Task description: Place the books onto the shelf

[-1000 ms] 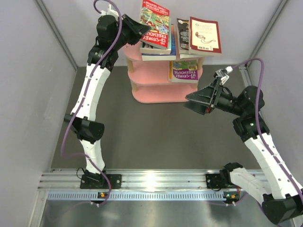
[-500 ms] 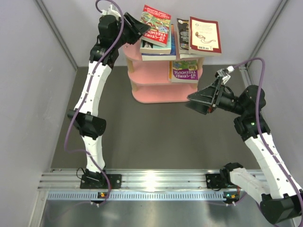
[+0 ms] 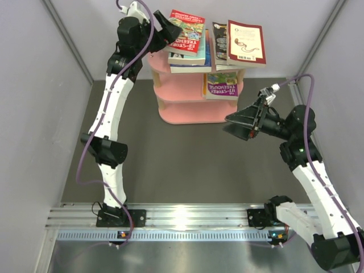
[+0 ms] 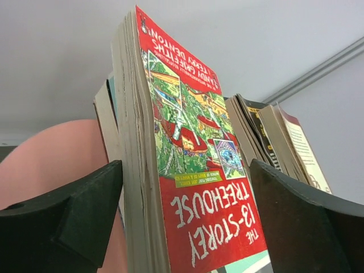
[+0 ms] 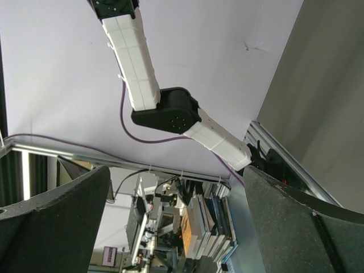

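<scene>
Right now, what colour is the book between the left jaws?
The book is red with green cartoon art; clearest from the left wrist view.

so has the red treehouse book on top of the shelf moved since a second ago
Yes, a little: the red Treehouse book has settled down the picture, its far edge nearer level with the maroon-and-cream book beside it.

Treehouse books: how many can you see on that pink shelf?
2. The red 13-Storey Treehouse paperback rests atop the left stack on the pink three-tier shelf's top board; the purple-green 117-Storey Treehouse paperback sits on a lower tier. More may be hidden within the stacks.
</scene>
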`<action>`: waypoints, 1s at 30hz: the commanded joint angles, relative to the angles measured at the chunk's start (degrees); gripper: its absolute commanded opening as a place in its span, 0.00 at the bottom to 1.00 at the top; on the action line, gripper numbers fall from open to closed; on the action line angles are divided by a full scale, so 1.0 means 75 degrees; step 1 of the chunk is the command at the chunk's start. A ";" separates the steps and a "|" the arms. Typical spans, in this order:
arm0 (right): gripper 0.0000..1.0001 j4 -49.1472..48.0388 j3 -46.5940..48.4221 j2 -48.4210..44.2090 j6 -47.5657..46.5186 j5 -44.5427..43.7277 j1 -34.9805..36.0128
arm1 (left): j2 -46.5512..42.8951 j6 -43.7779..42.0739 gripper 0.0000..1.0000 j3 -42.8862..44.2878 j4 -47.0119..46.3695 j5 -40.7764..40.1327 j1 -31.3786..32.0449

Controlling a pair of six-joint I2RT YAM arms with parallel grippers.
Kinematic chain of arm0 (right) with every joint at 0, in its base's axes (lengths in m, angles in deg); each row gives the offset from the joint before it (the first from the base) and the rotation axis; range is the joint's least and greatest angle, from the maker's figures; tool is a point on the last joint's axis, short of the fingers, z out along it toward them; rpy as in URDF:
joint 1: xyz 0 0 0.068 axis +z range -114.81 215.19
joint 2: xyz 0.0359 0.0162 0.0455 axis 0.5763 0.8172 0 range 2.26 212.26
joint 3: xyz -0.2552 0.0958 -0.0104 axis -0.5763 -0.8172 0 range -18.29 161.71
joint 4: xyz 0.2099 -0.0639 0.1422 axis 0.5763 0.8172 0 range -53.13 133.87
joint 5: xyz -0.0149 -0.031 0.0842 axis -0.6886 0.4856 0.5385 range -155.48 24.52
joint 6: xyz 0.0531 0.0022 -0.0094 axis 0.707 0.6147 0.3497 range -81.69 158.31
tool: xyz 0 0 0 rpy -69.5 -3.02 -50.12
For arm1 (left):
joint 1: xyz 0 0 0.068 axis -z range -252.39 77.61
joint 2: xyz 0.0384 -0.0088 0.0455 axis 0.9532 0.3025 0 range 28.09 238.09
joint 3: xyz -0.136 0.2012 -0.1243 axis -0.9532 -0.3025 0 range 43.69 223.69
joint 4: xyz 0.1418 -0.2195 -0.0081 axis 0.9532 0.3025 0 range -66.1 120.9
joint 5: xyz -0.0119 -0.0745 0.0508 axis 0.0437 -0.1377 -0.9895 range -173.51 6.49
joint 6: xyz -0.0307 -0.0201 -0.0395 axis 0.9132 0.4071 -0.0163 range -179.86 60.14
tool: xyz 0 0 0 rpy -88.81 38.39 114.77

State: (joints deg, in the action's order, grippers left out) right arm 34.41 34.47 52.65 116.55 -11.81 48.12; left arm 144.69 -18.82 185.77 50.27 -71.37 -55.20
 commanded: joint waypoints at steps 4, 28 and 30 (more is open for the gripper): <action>1.00 -0.0399 -0.0073 -0.0250 0.0057 -0.0043 -0.0153 | -0.0921 -0.2093 0.99 0.0321 -0.0200 -0.1066 0.0567; 1.00 0.0829 0.0581 -0.0110 -0.1171 -0.0277 -0.0189 | -0.3052 -0.3222 0.99 -0.2113 -0.0481 -0.4208 0.1188; 1.00 0.2000 0.1483 0.0077 -0.2190 -0.0440 -0.0189 | -0.3708 -0.3012 0.99 -0.3082 -0.0306 -0.4325 0.1188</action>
State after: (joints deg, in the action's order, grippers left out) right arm 41.28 36.00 52.21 110.82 -13.47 47.62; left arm 124.49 -42.34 168.94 49.53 -100.44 -46.20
